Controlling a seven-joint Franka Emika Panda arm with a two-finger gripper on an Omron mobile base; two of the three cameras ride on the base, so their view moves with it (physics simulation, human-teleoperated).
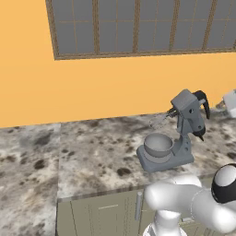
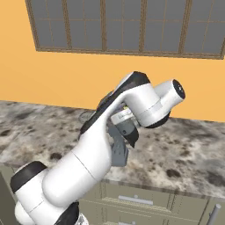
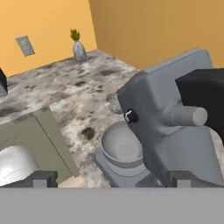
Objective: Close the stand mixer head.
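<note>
The grey stand mixer stands on the marble counter. Its stand mixer head is tilted up and back on the column, so the wire whisk hangs clear above the round bowl. My gripper sits right beside the raised head, on its rear right side. In the hand view the head looms close, with its black knob and the bowl below. My gripper is open, its tips far apart with nothing between them. In the right base view my arm hides most of the mixer.
The orange wall and a window stand close behind the mixer. A vase with a plant and a wall outlet lie farther along the counter. Cabinet drawers with a handle sit below the counter edge.
</note>
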